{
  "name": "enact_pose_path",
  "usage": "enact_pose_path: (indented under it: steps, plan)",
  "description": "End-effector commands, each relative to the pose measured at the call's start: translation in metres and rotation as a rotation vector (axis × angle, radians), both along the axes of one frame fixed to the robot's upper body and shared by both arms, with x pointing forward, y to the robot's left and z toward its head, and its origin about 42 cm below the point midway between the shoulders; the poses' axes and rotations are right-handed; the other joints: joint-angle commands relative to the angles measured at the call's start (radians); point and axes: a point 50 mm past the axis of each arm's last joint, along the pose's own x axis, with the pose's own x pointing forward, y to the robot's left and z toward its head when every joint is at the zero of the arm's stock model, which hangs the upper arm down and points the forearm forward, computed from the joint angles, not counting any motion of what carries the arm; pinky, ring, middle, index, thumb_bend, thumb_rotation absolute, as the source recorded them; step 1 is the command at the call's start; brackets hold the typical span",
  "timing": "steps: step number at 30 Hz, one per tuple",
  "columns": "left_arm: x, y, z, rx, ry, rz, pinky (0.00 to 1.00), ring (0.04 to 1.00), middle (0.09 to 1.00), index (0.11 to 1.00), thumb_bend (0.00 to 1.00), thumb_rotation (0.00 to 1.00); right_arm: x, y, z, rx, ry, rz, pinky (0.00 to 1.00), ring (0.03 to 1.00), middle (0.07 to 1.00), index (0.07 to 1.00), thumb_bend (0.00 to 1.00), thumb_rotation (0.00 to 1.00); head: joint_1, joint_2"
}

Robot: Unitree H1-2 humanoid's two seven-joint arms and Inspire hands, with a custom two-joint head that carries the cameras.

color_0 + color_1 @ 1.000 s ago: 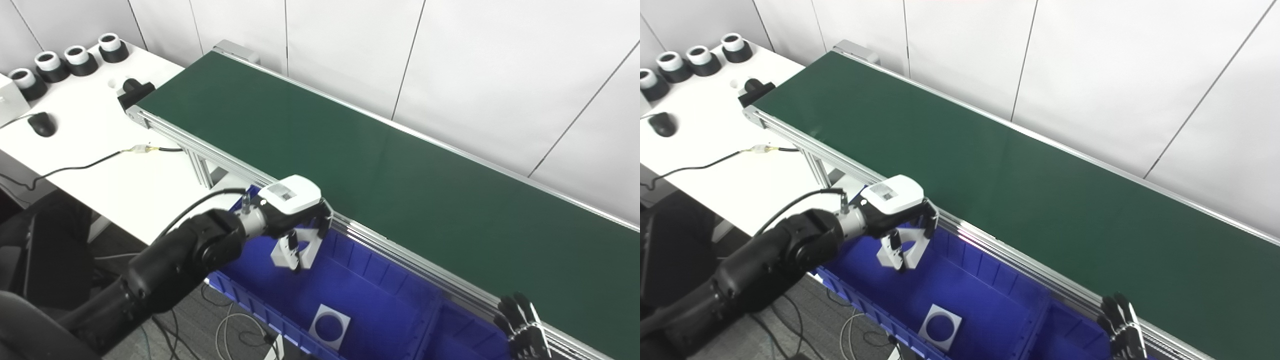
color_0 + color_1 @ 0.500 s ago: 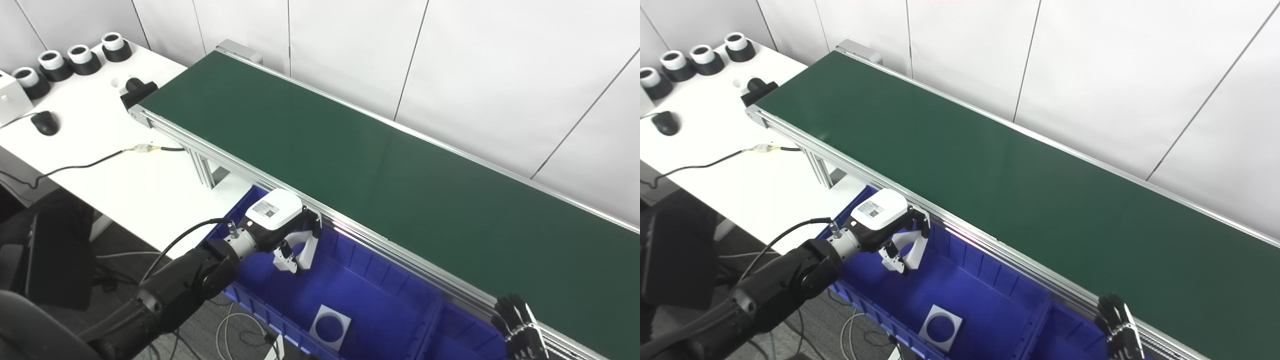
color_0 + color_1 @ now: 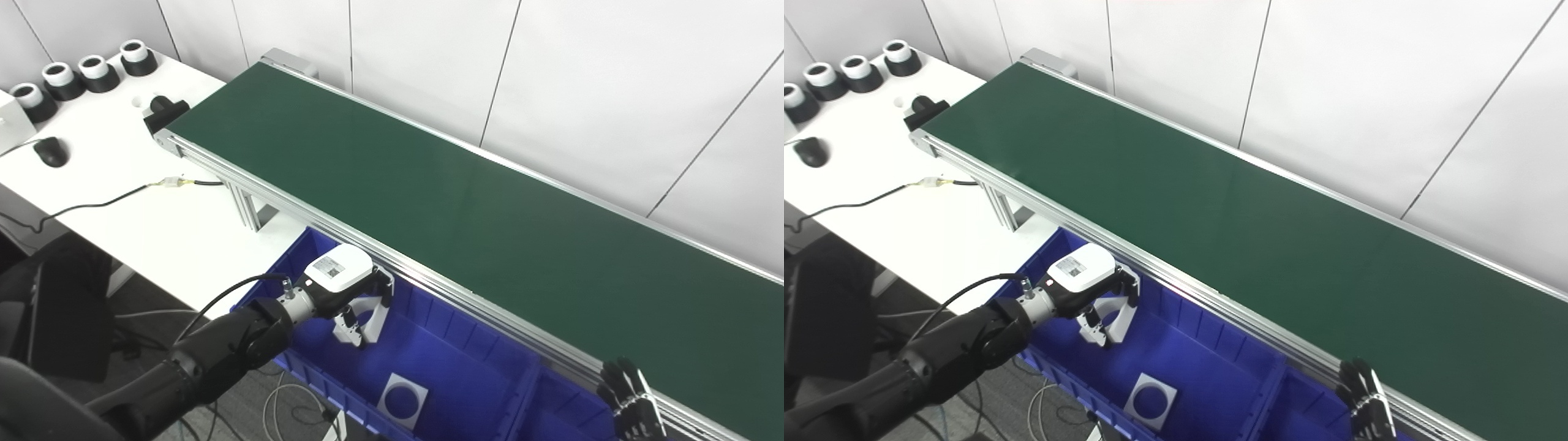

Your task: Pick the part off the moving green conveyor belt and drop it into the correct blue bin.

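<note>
My left hand [image 3: 342, 277], white-backed, hangs over the left compartment of the blue bin [image 3: 288, 269] and is shut on a white square part with a round hole [image 3: 366, 318]. The part hangs tilted below the fingers, just above the bin floor. A second white square part with a round hole [image 3: 403, 400] lies flat on that compartment's floor. The green conveyor belt [image 3: 429, 184] carries nothing in view. My right hand [image 3: 631, 399] is at the bottom right by the belt's near rail, fingers apart and empty.
The belt's aluminium rail [image 3: 490, 312] runs along the bin's far side. A divider [image 3: 528, 392] splits the bin. The white table [image 3: 122, 220] at left holds several black-and-white cylinders [image 3: 95, 68], a mouse [image 3: 50, 150] and a cable [image 3: 98, 204].
My left hand has come down and back from rail height into the bin's left compartment, still holding the white part. My right hand has barely moved.
</note>
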Motion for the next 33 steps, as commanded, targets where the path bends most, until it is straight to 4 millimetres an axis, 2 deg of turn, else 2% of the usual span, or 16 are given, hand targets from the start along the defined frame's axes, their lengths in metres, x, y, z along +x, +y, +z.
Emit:
enact_pose_path:
  steps: [1,2,4,6,11,24,27,28,29,30,31,33]
  plan:
    - [0.011,0.009,0.011,0.022,0.03,-0.017,0.49,0.561,0.583,0.516,0.62,0.06,0.004,0.002,0.013,0.018,-0.088,-0.005,0.85,0.893,0.876,0.911,0.78,0.94,-0.002,0.001]
    - [0.011,0.009,0.011,0.038,0.057,-0.02,0.53,0.597,0.619,0.572,0.81,0.11,0.004,0.002,0.013,0.017,-0.087,-0.004,0.85,0.893,0.876,0.912,0.78,0.95,-0.002,0.001]
    - [0.011,0.009,0.012,0.063,0.084,-0.033,0.6,0.667,0.677,0.636,0.95,0.19,0.004,0.001,0.013,0.017,-0.085,-0.003,0.86,0.895,0.877,0.914,0.79,0.95,-0.002,0.0]
    - [0.011,0.01,0.013,0.083,0.078,-0.053,0.66,0.714,0.731,0.689,0.99,0.26,0.005,0.001,0.012,0.019,-0.084,-0.002,0.86,0.896,0.877,0.914,0.8,0.95,-0.003,-0.001]
    - [0.011,0.01,0.014,0.092,0.069,-0.066,0.7,0.748,0.774,0.738,1.0,0.35,0.005,0.0,0.011,0.022,-0.079,0.0,0.86,0.897,0.875,0.908,0.79,0.93,-0.002,0.0]
    - [0.009,0.008,0.016,0.054,0.056,-0.079,0.68,0.741,0.765,0.735,1.0,0.33,0.005,0.0,0.01,0.02,-0.077,0.002,0.85,0.892,0.875,0.911,0.79,0.93,-0.016,0.003]
    - [0.006,-0.001,0.025,-0.004,0.014,-0.117,0.65,0.709,0.745,0.709,1.0,0.33,0.003,0.0,0.011,0.016,-0.079,0.001,0.86,0.895,0.878,0.91,0.8,0.93,-0.045,0.019]
    - [0.001,-0.011,0.035,-0.067,-0.003,-0.132,0.64,0.705,0.742,0.707,1.0,0.33,0.002,0.0,0.012,0.012,-0.081,0.001,0.86,0.895,0.879,0.91,0.8,0.93,-0.091,0.038]
    - [-0.002,-0.019,0.043,-0.111,-0.013,-0.144,0.6,0.686,0.732,0.683,1.0,0.38,0.002,0.001,0.012,0.009,-0.083,0.001,0.85,0.89,0.877,0.908,0.81,0.93,-0.091,0.038]
    - [-0.008,-0.03,0.055,-0.18,-0.034,-0.167,0.59,0.682,0.73,0.679,1.0,0.39,0.002,0.002,0.013,0.014,-0.085,0.002,0.85,0.889,0.877,0.908,0.81,0.93,-0.138,0.053]
    - [-0.012,-0.038,0.063,-0.225,-0.046,-0.183,0.56,0.672,0.72,0.659,1.0,0.43,0.002,0.003,0.013,0.018,-0.086,0.003,0.85,0.884,0.875,0.903,0.8,0.93,-0.138,0.053]
    - [-0.023,-0.057,0.083,-0.315,-0.073,-0.224,0.54,0.662,0.708,0.639,1.0,0.51,0.002,0.006,0.015,0.026,-0.088,0.008,0.84,0.882,0.87,0.899,0.79,0.91,-0.186,0.068]
